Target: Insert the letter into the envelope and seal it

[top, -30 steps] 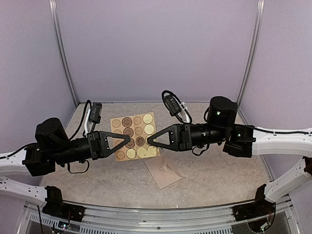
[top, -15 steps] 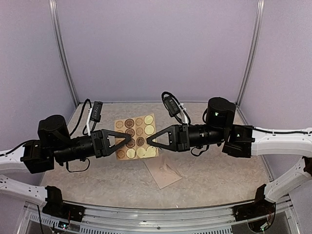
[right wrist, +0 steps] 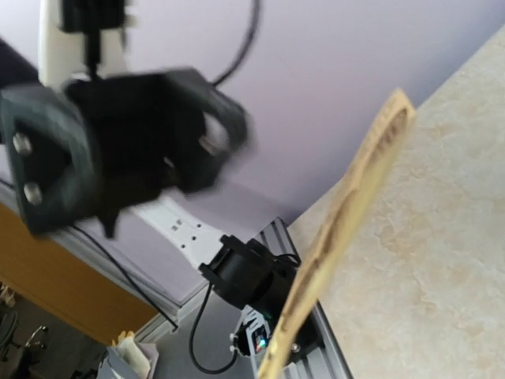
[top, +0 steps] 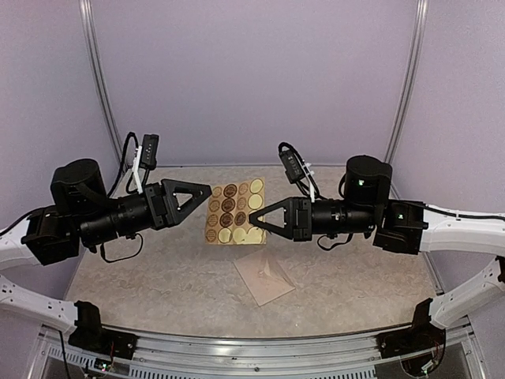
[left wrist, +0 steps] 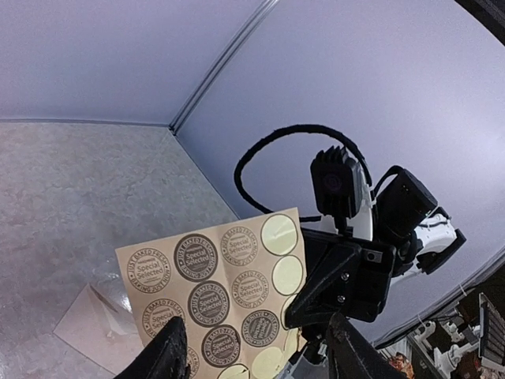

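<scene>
Nearest you, the envelope (top: 264, 278) lies flat on the table (top: 142, 276). Its long side runs from far left to near right. You cannot tell if its flap is open. Above it, your right gripper (top: 254, 223) pinches the sticker sheet (top: 230, 212) and holds it up. The left wrist view cuts off the sheet's bottom. Your left gripper (top: 207, 191) is part open by the sheet's left edge.

Robot lab cell: plain lavender walls (top: 252, 79), aluminium corner posts (top: 99, 87), marbled tabletop (top: 173, 268).
</scene>
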`<state>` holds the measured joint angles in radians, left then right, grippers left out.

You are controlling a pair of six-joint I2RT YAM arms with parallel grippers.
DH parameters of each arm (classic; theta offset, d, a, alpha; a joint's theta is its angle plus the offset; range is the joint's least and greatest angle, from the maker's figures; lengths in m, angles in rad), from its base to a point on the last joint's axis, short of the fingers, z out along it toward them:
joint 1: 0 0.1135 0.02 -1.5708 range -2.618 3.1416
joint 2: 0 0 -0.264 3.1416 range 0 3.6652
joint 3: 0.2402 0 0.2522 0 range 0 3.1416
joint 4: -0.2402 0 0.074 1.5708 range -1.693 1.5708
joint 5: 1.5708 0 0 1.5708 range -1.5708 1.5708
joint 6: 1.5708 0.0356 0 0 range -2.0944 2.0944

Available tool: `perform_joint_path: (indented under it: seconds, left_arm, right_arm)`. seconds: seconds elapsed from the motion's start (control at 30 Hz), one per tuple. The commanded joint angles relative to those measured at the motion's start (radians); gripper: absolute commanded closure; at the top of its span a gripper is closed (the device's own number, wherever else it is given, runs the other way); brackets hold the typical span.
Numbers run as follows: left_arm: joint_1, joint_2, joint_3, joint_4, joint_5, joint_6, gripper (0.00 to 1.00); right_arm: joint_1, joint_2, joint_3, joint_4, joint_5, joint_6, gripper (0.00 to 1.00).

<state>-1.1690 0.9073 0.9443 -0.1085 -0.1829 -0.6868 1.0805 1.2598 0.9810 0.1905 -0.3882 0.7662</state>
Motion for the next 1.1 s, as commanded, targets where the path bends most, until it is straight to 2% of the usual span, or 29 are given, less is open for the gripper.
perform_joint_path:
  seconds: [0.0, 0.2, 0.47, 0.67, 1.07]
  left_arm:
    - [-0.022, 0.079, -0.028, 0.144, 0.197, 0.001, 0.40]
    - [-0.027, 0.153, -0.023, 0.202, 0.274, 0.000, 0.35]
    - [-0.026, 0.148, -0.070, 0.328, 0.363, -0.025, 0.33]
    - [-0.026, 0.159, -0.073, 0.332, 0.390, -0.034, 0.37]
    - [-0.026, 0.176, -0.064, 0.322, 0.402, -0.025, 0.33]
  right_arm:
    - [-0.007, -0.040, -0.027, 0.088, -0.063, -0.049, 1.00]
    - [-0.008, -0.047, -0.042, 0.205, -0.186, -0.057, 1.00]
    - [-0.007, -0.043, -0.057, 0.280, -0.261, -0.049, 1.00]
    - [-0.006, -0.033, -0.052, 0.285, -0.268, -0.048, 1.00]
    - [-0.007, -0.028, -0.051, 0.265, -0.255, -0.058, 1.00]
